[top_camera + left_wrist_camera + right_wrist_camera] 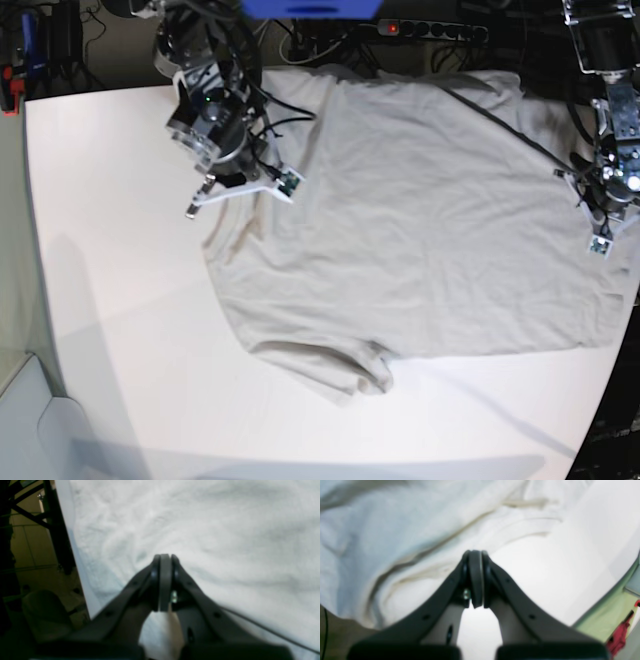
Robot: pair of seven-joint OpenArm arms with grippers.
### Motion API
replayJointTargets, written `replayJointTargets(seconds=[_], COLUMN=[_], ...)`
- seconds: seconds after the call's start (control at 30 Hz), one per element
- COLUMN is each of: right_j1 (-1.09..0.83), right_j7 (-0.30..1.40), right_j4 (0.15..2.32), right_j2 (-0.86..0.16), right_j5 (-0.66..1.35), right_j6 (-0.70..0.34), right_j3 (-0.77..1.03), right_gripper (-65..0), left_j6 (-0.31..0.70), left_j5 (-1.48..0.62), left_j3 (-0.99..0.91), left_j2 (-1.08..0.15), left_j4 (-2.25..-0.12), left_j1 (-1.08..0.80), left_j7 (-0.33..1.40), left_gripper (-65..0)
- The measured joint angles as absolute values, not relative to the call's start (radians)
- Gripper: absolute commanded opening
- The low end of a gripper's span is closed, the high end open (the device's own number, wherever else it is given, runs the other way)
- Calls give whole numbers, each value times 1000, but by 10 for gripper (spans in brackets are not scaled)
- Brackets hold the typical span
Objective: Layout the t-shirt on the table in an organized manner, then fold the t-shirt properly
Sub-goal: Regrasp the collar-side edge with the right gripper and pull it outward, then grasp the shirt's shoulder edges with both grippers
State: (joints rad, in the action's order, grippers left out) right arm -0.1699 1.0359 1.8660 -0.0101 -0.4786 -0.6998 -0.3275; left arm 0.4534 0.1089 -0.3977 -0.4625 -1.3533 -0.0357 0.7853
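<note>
Across the smooth white table (120, 330) sprawls the wrinkly beige t-shirt (420, 220) — both pincers pinched closed, holding nothing.

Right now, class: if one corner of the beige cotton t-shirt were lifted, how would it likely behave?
The beige cotton t-shirt probably droops limply: it lies wrinkled, its lower sleeve bunched. It looks light, thin cloth. Pushed, it would likely crumple rather than slide whole across the smooth white table.
</note>
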Motion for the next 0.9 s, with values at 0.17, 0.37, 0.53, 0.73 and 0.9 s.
replayJointTargets(seconds=[0.17, 0.37, 0.53, 0.73, 0.9], right_j1=[-174, -175, -137, -65, -19], right_j7=[984, 979, 956, 815, 865], right_j4=[1769, 1768, 1700, 1607, 1586], right_j2=[-6, -5, -2, -15, -94], right_j5=[-479, -483, -492, -435, -467], right_j6=[-702, -702, -698, -691, -695], right_j3=[-321, -321, -321, -201, -119], right_gripper=[-650, -650, -650, -650, -650], left_j6=[453, 453, 453, 453, 453], left_j5=[109, 109, 112, 111, 115], left_j3=[-398, -398, -398, -398, -398], left_j2=[-463, -463, -463, -463, -463], left_j4=[-1354, -1354, -1354, -1354, -1355], left_j1=[-36, -36, -36, -36, -50], left_j7=[785, 785, 785, 785, 788], left_gripper=[-649, -649, -649, -649, -649])
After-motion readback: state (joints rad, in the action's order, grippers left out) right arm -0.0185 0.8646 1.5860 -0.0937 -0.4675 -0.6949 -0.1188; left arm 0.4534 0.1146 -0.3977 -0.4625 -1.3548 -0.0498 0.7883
